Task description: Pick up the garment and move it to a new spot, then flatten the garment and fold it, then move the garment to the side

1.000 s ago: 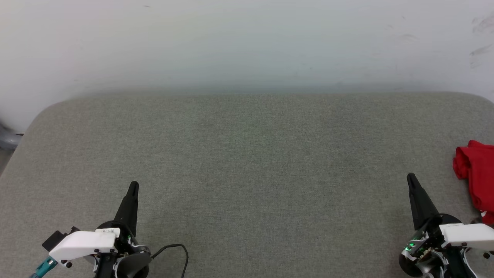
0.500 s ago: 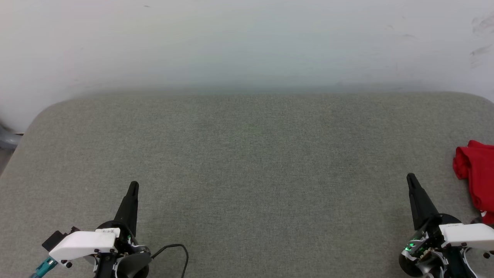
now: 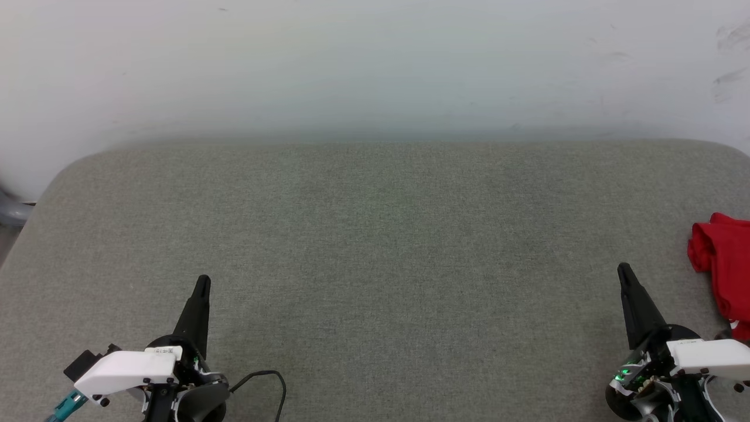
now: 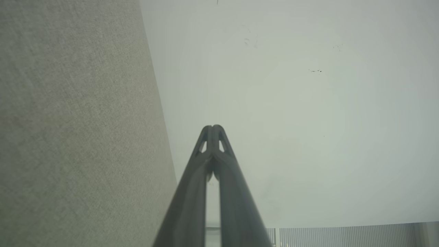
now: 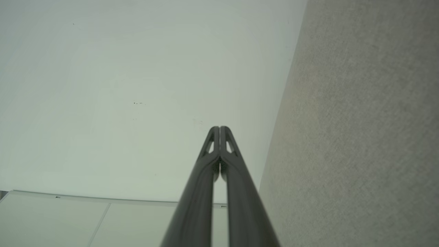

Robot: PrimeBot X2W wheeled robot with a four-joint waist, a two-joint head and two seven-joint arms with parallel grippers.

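Fabric bunched at three o'clock was the crumpled red jersey-cloth garment (image 3: 723,264), lying at the edge of the grey felt-covered table (image 3: 375,246). I saw my left gripper (image 3: 203,282) at seven o'clock and my right gripper (image 3: 623,269) at five, each with its fingers pressed together on nothing.
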